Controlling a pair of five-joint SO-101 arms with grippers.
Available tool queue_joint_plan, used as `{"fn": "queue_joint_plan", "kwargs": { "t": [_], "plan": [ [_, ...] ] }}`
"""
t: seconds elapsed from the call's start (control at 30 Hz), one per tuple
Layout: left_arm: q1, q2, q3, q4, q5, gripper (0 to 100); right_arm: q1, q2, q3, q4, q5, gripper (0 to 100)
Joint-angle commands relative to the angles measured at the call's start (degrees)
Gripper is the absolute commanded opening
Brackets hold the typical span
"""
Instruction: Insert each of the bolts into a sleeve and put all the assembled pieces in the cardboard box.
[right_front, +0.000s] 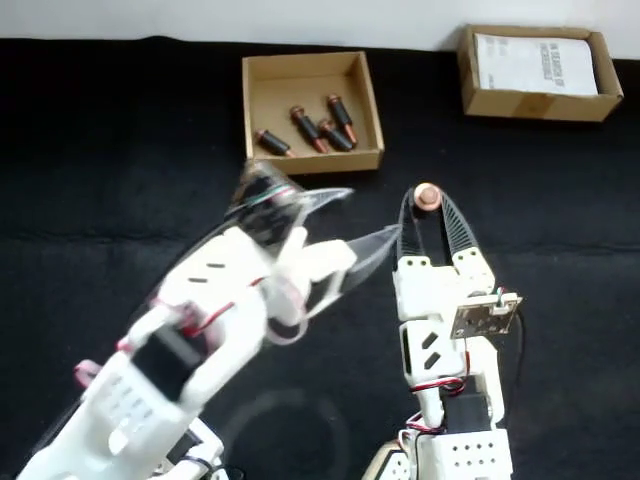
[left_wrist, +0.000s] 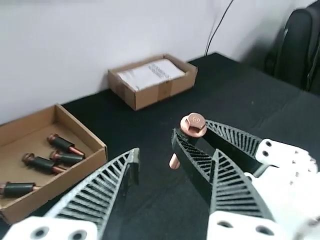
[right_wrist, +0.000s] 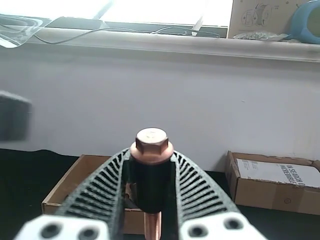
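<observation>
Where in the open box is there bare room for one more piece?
In the box, the far left corner is bare, between two walls and the pieces. Right and near parts are crowded. The table between it and the paper box is free.

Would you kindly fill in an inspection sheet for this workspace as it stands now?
Surface: black cloth over the table.
Job's things: four assembled pieces lie in the cardboard box; a fifth piece, bolt in sleeve, is held upright.
Clutter: second box holding a printed sheet.
Grippers: right gripper shut on the fifth piece; left gripper open, close beside it.
Cables: wires on the arms.
Surroundings: white wall behind the table.
</observation>
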Motion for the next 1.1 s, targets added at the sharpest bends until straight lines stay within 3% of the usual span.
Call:
{"fn": "queue_joint_plan", "kwargs": {
  "t": [0.0, 0.23, 0.53, 0.83, 1.07],
  "plan": [
    [-2.2, -10.9, -2.7, 5.5, -0.2, 20, -0.4, -0.1, -4.9, 1.0, 0.4, 0.8],
    [-10.3, -22.6, -2.6, 18.5, -0.2, 1, -0.4, 0.0, -17.2, 12.3, 0.4, 0.8],
    [-27.0, -32.8, 8.7, 21.4, -0.1, 2, -0.4, 15.8, -38.3, 16.6, 0.3, 0.8],
    [-34.0, -41.8, 23.3, 21.5, -0.1, 2, -0.6, 44.6, -61.0, 17.5, 0.1, 0.8],
    [-38.0, -41.5, 29.1, 21.7, -0.1, 2, -6.5, 64.1, -81.2, 36.4, 0.1, 0.8]
  ]
}}
